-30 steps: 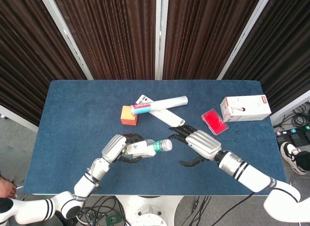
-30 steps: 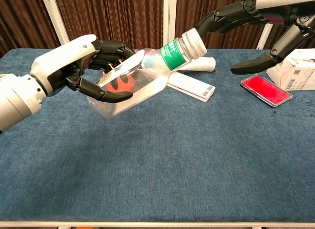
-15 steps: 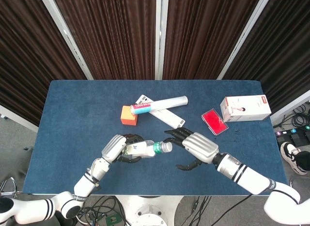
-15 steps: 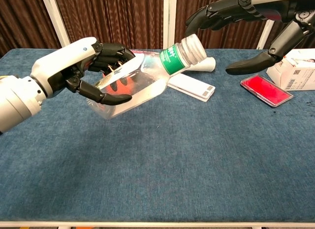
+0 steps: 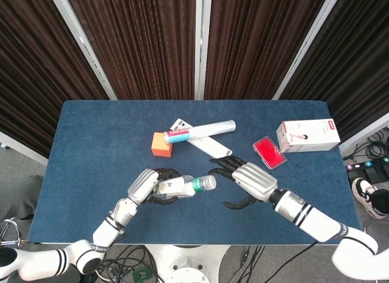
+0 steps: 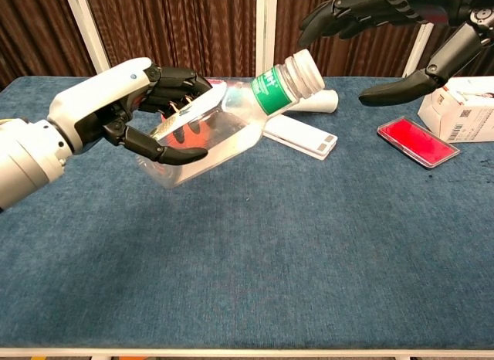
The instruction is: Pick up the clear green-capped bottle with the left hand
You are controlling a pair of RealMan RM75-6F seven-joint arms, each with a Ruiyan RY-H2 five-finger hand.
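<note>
My left hand [image 5: 147, 186] [image 6: 127, 105] grips the clear bottle [image 5: 182, 186] [image 6: 224, 124] around its body and holds it tilted above the blue table, its white cap and green neck label pointing right. My right hand [image 5: 246, 181] [image 6: 394, 28] hovers open just right of the cap, fingers spread and holding nothing. In the chest view its fingers arch above and beyond the bottle's cap.
Behind the bottle lie an orange block [image 5: 161, 144], a white tube [image 5: 200, 131] and a flat white bar [image 5: 209, 148]. A red flat case [image 5: 268, 152] [image 6: 417, 141] and a white box [image 5: 308, 135] [image 6: 461, 105] sit at the right.
The right hand came in toward the bottle's cap, then drew back to the right and rose slightly. The left hand and bottle stayed nearly still.
</note>
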